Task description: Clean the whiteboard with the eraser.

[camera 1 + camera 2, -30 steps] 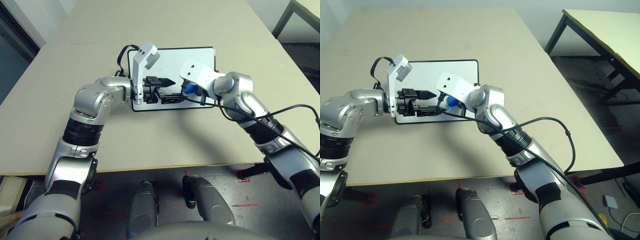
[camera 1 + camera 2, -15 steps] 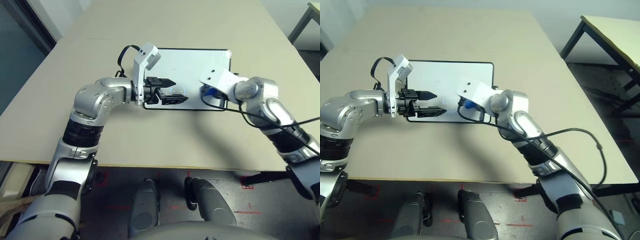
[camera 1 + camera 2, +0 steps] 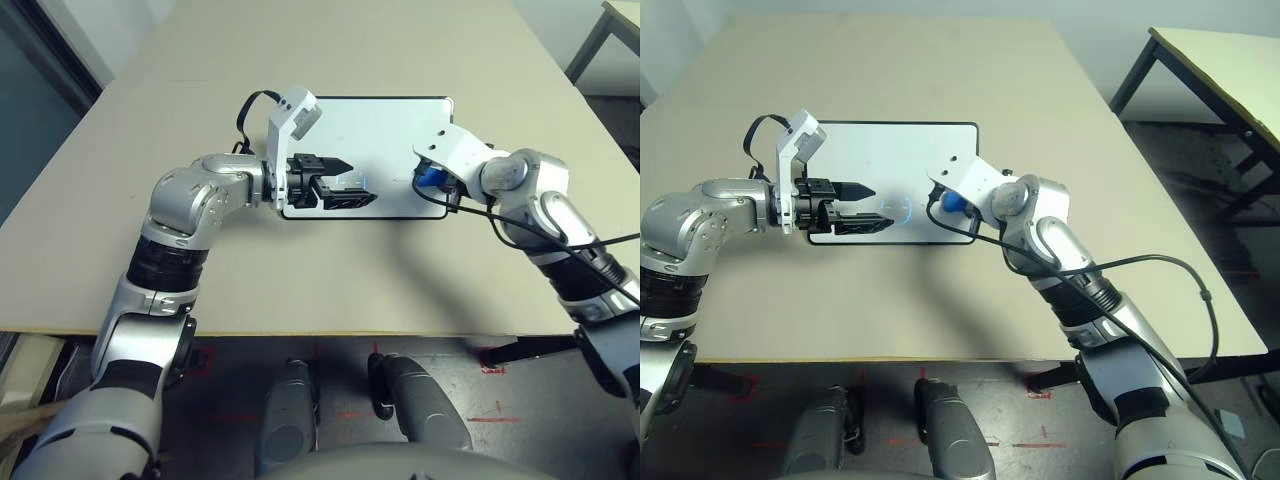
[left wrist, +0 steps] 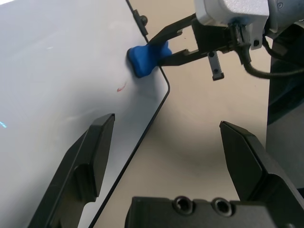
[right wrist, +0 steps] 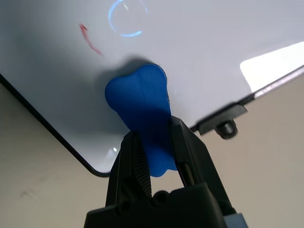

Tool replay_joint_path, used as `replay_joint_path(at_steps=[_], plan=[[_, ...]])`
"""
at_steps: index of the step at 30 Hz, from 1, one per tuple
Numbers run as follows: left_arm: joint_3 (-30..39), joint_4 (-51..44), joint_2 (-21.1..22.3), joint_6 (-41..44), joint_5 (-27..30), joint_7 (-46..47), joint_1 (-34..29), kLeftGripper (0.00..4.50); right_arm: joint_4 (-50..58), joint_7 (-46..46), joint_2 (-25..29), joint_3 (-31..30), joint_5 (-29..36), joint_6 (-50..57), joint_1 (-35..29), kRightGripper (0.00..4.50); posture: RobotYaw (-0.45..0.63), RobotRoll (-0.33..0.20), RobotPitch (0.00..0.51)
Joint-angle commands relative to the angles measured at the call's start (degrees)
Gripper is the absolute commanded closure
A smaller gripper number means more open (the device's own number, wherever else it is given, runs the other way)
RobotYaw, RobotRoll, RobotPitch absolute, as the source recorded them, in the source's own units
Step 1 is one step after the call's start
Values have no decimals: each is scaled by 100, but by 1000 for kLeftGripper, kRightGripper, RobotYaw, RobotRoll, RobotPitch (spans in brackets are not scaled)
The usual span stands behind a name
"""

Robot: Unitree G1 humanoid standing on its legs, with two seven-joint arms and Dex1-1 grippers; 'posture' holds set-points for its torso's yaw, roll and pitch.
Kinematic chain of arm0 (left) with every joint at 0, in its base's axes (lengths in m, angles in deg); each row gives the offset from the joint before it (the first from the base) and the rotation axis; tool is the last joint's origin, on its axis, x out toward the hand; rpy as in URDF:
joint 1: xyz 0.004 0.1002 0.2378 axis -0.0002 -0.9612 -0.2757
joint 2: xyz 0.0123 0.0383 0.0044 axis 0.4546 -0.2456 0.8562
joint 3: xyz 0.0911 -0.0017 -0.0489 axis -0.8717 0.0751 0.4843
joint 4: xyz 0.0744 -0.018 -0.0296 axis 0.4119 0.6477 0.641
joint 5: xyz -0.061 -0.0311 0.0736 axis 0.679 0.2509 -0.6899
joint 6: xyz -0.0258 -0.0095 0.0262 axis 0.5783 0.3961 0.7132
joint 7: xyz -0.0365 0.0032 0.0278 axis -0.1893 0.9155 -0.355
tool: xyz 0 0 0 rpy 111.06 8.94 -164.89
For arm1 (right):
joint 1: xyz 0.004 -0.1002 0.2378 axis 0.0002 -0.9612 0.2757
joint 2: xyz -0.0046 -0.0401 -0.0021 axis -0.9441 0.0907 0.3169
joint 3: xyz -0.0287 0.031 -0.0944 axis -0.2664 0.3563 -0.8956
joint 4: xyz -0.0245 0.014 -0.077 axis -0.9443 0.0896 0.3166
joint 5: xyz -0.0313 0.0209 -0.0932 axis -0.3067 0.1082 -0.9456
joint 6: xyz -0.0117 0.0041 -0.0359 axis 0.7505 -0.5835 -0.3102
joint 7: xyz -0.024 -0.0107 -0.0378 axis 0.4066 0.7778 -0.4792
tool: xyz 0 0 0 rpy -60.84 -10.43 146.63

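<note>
soft blue lobed eraser (image 5: 142, 114) on glossy whiteboard (image 5: 199, 42)

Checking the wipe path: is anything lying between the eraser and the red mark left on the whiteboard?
Nothing visible does. The eraser, clamped in the right gripper, rests on the whiteboard near its corner, and only bare white surface separates it from the small red mark. The left gripper hovers open over the board's other end.

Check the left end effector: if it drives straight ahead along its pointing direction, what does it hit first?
Most likely the right end effector holding the eraser against the whiteboard corner. The left end effector hangs open over the near edge; depth is unclear, so it could touch the board first.
</note>
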Motion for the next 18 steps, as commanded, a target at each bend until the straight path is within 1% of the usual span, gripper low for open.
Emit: replay_joint_path(at_steps=[1, 5, 12, 15, 18], plan=[[-71, 37, 22, -18, -64, -19, -17, 0, -270, 27, -354, -355, -1, 12, 70, 3704, -136, 0, 182], [-52, 24, 36, -8, -62, -6, -26, 0, -379, 71, -682, -480, -1, -9, 219, 3704, -129, 0, 183], [-41, -6, 25, 15, -47, 22, -37, 0, -575, 134, -989, -563, 2, -73, 432, 3704, -130, 0, 185], [-47, -17, 9, 20, -42, 36, -34, 0, -635, 155, -1017, -570, 6, -98, 463, 3704, -130, 0, 185], [-45, -33, 4, 26, -34, 52, -34, 0, -597, 143, -875, -555, -11, -129, 361, 3704, -134, 0, 184]])
